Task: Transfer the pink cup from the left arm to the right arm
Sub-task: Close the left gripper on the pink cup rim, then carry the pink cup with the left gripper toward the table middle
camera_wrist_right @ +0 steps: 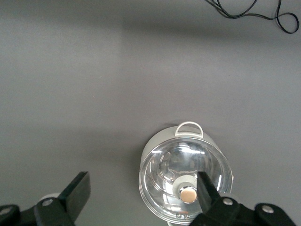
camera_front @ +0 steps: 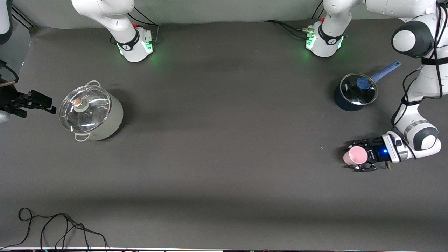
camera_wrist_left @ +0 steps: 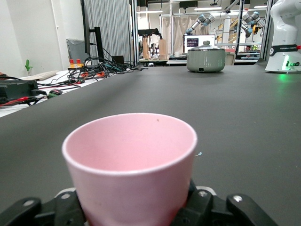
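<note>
The table [camera_front: 224,140] lies bare through its middle, open for passage. A white lidded pot [camera_front: 91,111] blocks the right arm's end; a dark blue saucepan [camera_front: 355,91] stands near the left arm's base; a black cable [camera_front: 59,227] trails along the front edge

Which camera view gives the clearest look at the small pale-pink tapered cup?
The left wrist view: the small pale-pink tapered cup fills it, rim and inside plain, between the left gripper fingers. The front view shows it small, at the left arm's end of the table. The right wrist view shows no cup, only a lidded white pot and a black cable.
</note>
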Robot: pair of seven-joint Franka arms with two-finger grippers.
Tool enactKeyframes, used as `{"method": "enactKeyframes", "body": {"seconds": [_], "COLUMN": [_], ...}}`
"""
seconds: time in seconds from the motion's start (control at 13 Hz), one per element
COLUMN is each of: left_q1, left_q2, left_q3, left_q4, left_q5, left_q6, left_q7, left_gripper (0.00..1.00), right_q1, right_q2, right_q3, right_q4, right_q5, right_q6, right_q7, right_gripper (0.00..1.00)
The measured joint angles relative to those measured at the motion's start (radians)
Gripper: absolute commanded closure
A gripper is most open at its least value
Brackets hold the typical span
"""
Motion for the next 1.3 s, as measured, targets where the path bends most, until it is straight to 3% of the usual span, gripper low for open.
{"method": "enactKeyframes", "body": {"seconds": [0.46, 0.77, 1.3], "left_q1": [-0.020, -0.092, -0.363], "left_q2": [0.002, 0.002, 0.003], "left_q3": [-0.005, -0.129, -0.276], "left_q4": [0.007, 0.010, 0.013], "left_q5": [0.000, -0.017, -0.320], "left_q6": [-0.002, 0.038, 0.331], "left_q7": [0.007, 0.013, 0.013], "left_gripper": [1.00, 1.00, 1.00], "right_q1": [0.000, 0.000, 0.000], "right_q2": [0.000, 0.000, 0.000], "right_q3": [0.000, 0.000, 0.000], "right_q4": [0.000, 0.000, 0.000], "right_q5": [0.000, 0.000, 0.000], "right_q6": [0.000, 0.000, 0.000], "right_q7": [0.000, 0.000, 0.000], "right_gripper": [0.00, 0.00, 0.00]}}
